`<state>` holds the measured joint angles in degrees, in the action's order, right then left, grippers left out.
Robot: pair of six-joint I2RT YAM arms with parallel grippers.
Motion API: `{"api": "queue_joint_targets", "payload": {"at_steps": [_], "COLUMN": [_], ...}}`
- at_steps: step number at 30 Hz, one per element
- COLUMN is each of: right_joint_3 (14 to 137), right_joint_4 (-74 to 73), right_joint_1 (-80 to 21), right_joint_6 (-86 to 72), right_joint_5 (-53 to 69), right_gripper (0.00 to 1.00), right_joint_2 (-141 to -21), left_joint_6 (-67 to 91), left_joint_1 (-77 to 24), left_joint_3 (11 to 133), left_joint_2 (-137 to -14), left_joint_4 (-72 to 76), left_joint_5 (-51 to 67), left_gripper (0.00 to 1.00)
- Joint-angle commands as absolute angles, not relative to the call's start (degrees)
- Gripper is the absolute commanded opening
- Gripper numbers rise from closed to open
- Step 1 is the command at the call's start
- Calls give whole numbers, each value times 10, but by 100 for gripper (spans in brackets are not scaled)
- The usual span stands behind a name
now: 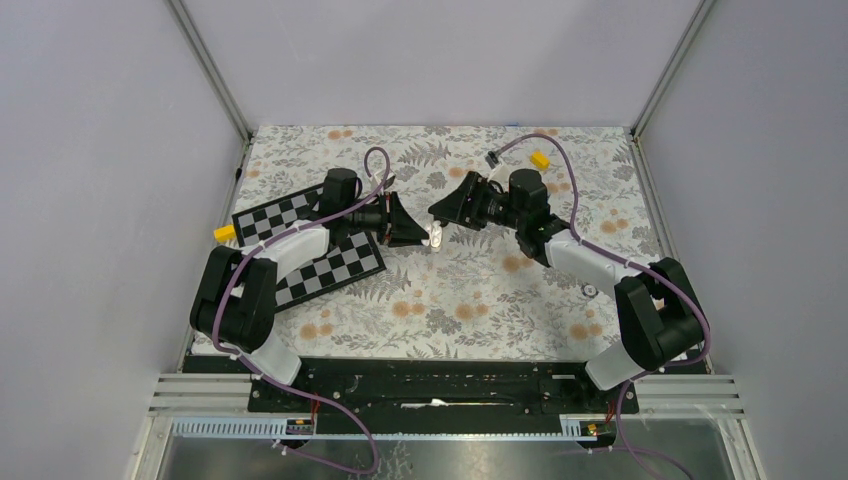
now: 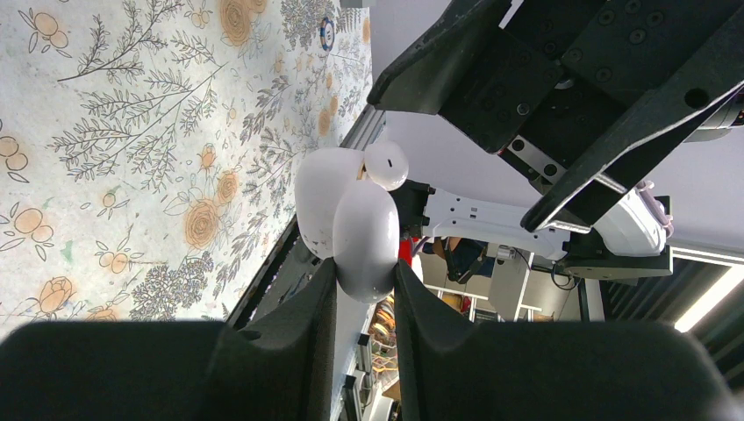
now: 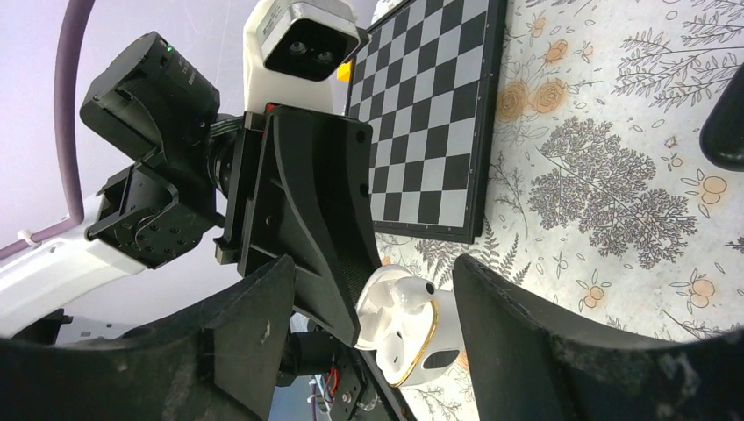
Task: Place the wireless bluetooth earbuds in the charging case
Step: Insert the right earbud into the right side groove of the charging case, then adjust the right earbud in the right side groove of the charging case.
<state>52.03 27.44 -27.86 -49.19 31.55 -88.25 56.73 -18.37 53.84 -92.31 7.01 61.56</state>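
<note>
My left gripper (image 2: 364,267) is shut on the white charging case (image 2: 364,237), which it holds above the table with its lid (image 2: 318,197) swung open. One white earbud (image 2: 386,165) sits in the case mouth, its round head sticking out. In the right wrist view the case (image 3: 430,346) shows a gold rim, and the earbud (image 3: 405,294) lies in it. My right gripper (image 3: 373,272) stands open, its fingers on either side of the case and touching nothing. From above, the left gripper (image 1: 408,226) and the right gripper (image 1: 447,212) meet at the case (image 1: 437,236) mid-table.
One checkerboard plate lies at the left under the left arm. A yellow block (image 1: 540,158) sits at the far right, another (image 1: 225,232) at the left edge. A small round thing (image 1: 590,290) lies near the right arm. A floral cloth (image 1: 450,310) covers the table.
</note>
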Motion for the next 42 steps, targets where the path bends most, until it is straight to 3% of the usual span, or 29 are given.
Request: {"api": "queue_joint_targets", "payload": {"at_steps": [1,42], "right_joint_3": [544,496], "right_joint_4": [278,270], "right_joint_1": [-285,-299], "right_joint_6": [-472,-462], "right_joint_5": [339,359], "right_gripper": [73,61], "right_joint_2": [-878,-830], "left_joint_6": [556,552], "left_joint_1": [-181,-177], "left_joint_3": [544,544], "left_joint_2": [-900,-901], "left_joint_4": [89,80], "left_joint_5": [630,624], "left_gripper": [0,0]}}
